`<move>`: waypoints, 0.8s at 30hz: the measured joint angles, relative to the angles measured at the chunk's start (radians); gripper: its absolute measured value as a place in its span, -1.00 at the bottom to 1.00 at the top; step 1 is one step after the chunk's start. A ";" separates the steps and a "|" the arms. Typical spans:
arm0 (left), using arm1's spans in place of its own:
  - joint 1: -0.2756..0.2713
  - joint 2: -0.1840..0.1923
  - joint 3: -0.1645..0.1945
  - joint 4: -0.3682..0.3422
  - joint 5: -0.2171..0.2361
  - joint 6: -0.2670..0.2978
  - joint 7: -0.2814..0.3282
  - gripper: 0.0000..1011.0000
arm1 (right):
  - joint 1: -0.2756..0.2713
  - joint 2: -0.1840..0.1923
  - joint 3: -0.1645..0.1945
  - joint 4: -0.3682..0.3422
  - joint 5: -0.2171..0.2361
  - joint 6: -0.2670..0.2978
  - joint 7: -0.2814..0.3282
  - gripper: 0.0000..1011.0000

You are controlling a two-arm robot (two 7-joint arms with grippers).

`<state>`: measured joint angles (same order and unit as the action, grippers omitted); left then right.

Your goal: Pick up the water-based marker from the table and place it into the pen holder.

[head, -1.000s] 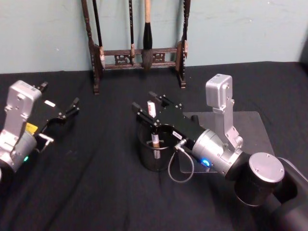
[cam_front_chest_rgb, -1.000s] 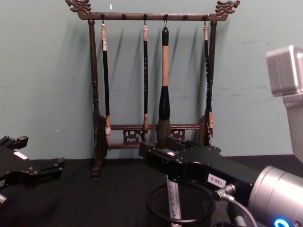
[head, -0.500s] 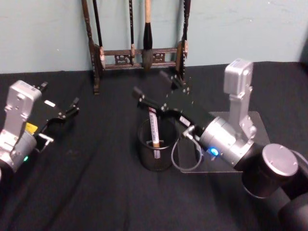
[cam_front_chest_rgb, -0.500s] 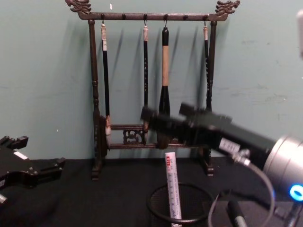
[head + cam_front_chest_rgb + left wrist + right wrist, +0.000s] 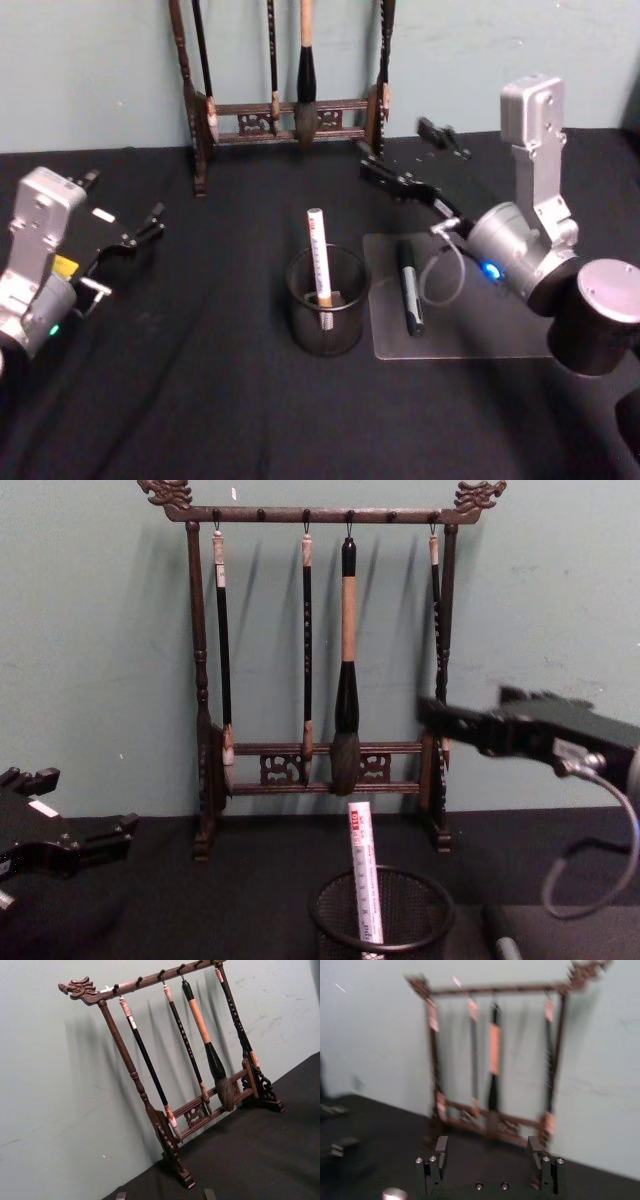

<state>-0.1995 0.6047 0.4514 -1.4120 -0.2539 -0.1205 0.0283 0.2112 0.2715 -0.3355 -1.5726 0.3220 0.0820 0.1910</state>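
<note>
Marker (image 5: 317,255) upright in holder (image 5: 303,322); placing looks done. Right gripper (image 5: 395,148) far right, jaws apart, empty. Left gripper (image 5: 125,195) parked left, jaws apart. Next: park right arm.

Your right arm (image 5: 560,300) is reaching in from 4 o'clock in the head view. It is carrying the right gripper (image 5: 400,152) raised at about 1 o'clock and pointing toward 10 o'clock. Its two fingers (image 5: 441,1147) are standing wide apart and empty. Your left arm (image 5: 35,280) is sitting low at 8 o'clock, with the left gripper (image 5: 122,200) aiming toward 2 o'clock. Its fingers are likewise spread and gripping nothing.
</note>
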 joint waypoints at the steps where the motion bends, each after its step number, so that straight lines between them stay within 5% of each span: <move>1: 0.000 0.000 0.000 0.000 0.000 0.000 0.000 0.98 | 0.005 0.003 0.005 0.005 -0.019 0.037 -0.025 0.98; 11: 0.000 0.000 0.000 0.000 0.000 0.000 0.000 0.98 | 0.051 0.011 -0.009 0.072 -0.113 0.351 -0.115 0.98; 18: 0.000 0.000 0.000 0.000 0.000 0.000 0.000 0.98 | 0.070 -0.011 -0.025 0.111 -0.136 0.466 -0.121 0.98; 24: 0.000 0.000 0.000 0.000 0.000 0.000 0.000 0.98 | 0.076 -0.033 -0.031 0.138 -0.153 0.498 -0.124 0.98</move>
<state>-0.1995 0.6047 0.4514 -1.4120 -0.2539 -0.1205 0.0283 0.2876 0.2380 -0.3669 -1.4349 0.1690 0.5798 0.0670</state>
